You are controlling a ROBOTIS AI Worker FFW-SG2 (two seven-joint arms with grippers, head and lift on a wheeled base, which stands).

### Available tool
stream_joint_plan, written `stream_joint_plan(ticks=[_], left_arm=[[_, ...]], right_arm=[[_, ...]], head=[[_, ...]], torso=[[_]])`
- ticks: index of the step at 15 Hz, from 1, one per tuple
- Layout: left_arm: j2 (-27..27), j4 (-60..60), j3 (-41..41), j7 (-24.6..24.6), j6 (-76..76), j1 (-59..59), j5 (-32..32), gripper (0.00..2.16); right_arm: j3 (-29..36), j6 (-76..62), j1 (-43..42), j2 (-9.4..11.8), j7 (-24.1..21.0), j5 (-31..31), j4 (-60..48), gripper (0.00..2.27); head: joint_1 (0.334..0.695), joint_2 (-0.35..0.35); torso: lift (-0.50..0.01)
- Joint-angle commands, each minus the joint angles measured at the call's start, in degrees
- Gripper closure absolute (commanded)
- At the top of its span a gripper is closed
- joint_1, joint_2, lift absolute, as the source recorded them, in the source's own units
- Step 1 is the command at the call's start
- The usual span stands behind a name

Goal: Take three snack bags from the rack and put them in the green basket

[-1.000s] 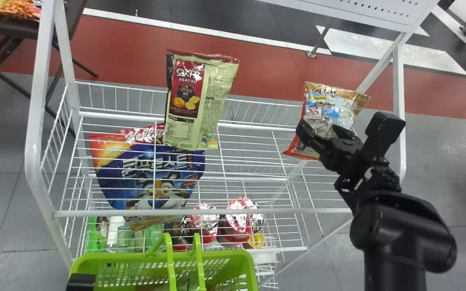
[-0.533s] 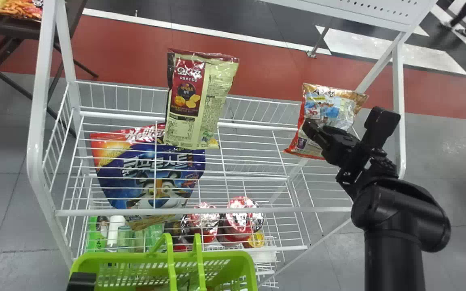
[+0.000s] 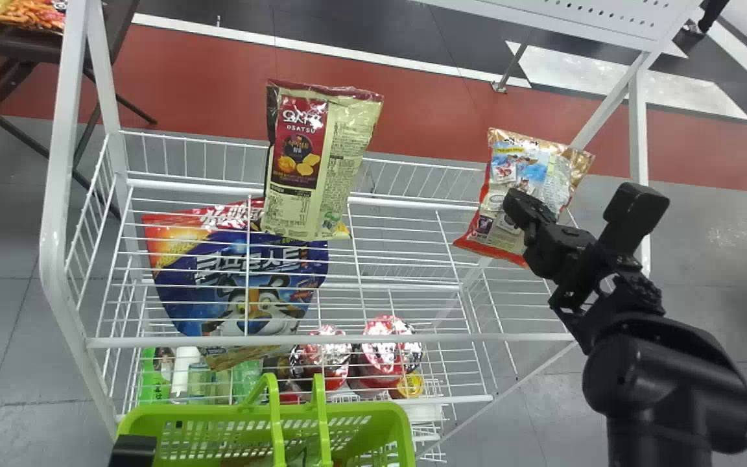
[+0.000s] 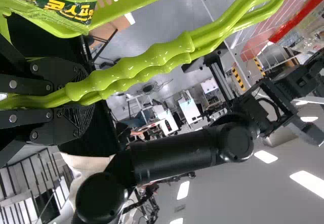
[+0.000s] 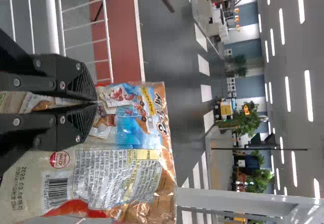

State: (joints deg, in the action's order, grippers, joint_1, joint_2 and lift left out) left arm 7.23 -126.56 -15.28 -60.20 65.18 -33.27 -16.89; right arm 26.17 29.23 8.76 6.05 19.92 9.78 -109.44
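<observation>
My right gripper is at the rack's right side, shut on a snack bag that hangs tilted above the wire shelf. In the right wrist view the right gripper pinches the bag, its printed back spreading beyond the fingers. A black part of my left gripper shows by the green basket, low in the head view. The left gripper is shut on the basket's handles; a green snack bag is inside the basket. A cream-and-maroon snack bag stands upright on the rack.
The white rack has tall posts and a perforated upper panel. A blue cereal bag is seen through its wires, with red-lidded cups and bottles lower down. A dark table holds snacks at the far left.
My right gripper has shifted to the right and turned a little, with the bag in it tilting slightly so that more of its lower part shows. The left gripper and basket have hardly moved.
</observation>
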Motion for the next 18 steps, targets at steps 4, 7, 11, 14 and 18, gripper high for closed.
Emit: stream_joint_plan(ticks=[4,7,11,14,18], left_arm=[[0.0,0.1,-0.5,0.3,0.0,0.3,0.2,1.41],[0.0,0.1,-0.6,0.4,0.0,0.3,0.3,1.41],[0.1,-0.2,-0.9,0.4,0.0,0.1,0.5,1.41],[0.1,-0.2,-1.0,0.4,-0.2,0.1,0.5,1.41],[0.1,-0.3,-1.0,0.4,-0.2,0.1,0.5,1.41]], right_arm=[[1.0,4.1,11.9,-0.7,0.7,7.6,-17.1,2.17],[1.1,4.3,19.5,-2.2,2.2,11.1,-26.6,2.17],[0.9,5.0,21.5,-2.4,0.7,10.2,-28.9,1.82],[0.7,2.6,20.6,-2.3,0.7,8.9,-25.9,0.19],[0.5,4.5,17.8,-2.3,0.7,7.2,-23.5,0.11]], head=[[0.695,-0.350],[0.695,-0.350],[0.695,-0.350],[0.695,-0.350],[0.695,-0.350]], torso=[[-0.007],[-0.007],[-0.007],[-0.007],[-0.007]])
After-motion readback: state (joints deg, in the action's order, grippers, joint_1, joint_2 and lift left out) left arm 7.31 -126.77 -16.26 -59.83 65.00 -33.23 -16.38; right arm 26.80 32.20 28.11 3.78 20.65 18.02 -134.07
